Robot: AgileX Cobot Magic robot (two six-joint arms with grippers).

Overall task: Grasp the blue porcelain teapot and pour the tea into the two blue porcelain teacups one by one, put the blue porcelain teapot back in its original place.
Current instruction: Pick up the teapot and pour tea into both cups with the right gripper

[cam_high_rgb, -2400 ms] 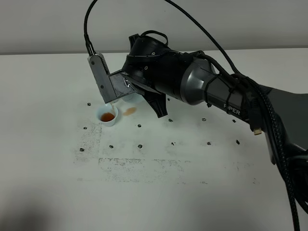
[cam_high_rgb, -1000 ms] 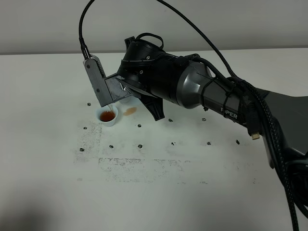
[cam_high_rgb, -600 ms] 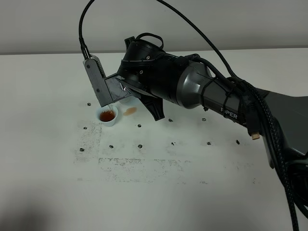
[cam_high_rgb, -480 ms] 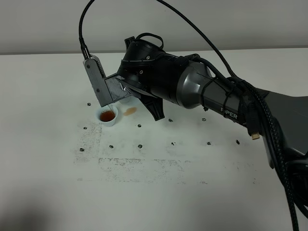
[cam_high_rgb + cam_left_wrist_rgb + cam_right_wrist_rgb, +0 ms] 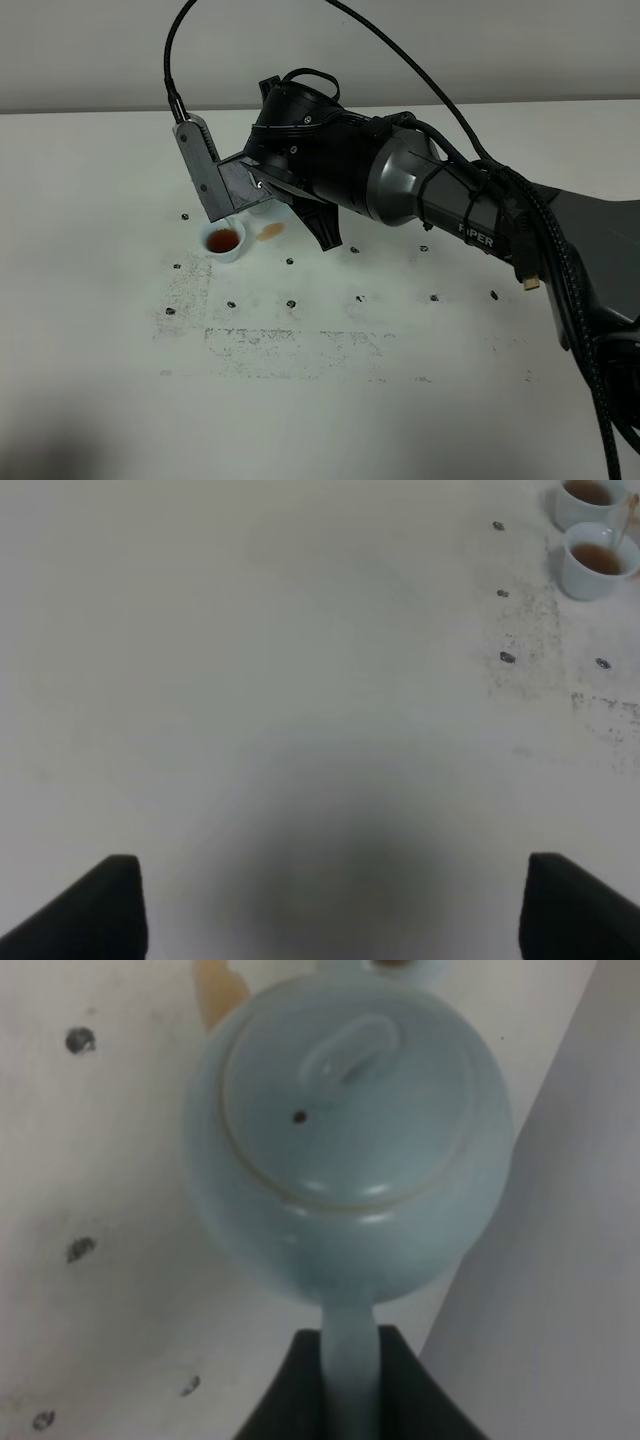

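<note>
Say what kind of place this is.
Probably a robot lab bench, not a kitchen: a bare white table with black marker dots and scuffs, a cabled arm, a plain wall. The teapot and cups look like test props.

The light is soft and even, not very bright, so everything looks a bit gray. From the high camera, the white table (image 5: 100, 380) has a dim, smudgy shadow in its near left corner. The black arm (image 5: 400, 190) has small shiny spots. In the left wrist view a big fuzzy dark shadow lies on the table, and the two teacups (image 5: 597, 560) look a little soft. In the right wrist view the blue porcelain teapot (image 5: 345, 1160) is very close and blurry, with a pale shine on its lid.
</note>
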